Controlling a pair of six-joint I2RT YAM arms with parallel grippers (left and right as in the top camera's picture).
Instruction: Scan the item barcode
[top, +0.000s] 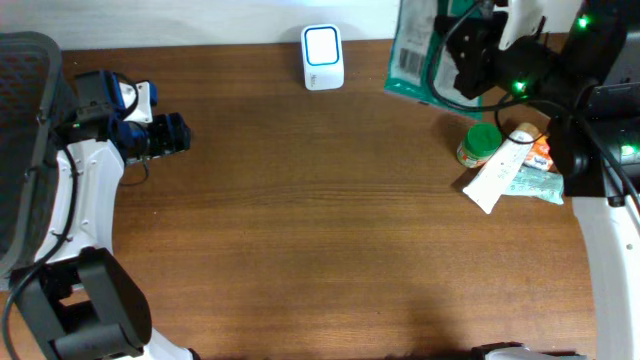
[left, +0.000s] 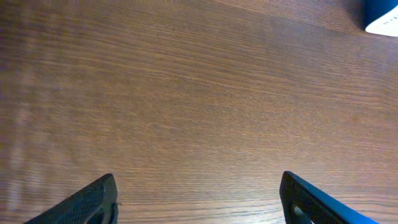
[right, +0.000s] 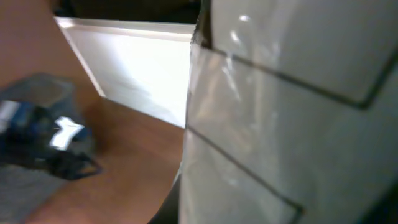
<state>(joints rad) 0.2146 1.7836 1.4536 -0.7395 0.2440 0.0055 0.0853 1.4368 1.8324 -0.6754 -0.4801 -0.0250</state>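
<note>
Overhead, the right claw is clamped on the green pouch at one o'clock, just beside the scanner at twelve. Best to turn its barcode squarely toward the lit window. The left claw gapes empty at nine.

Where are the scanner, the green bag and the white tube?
scanner (top: 322, 50): overhead view, middle of its lit top face.
green bag (top: 407, 62): overhead view, on its barcode label.
white tube (top: 498, 172): overhead view, middle of its body.
</note>
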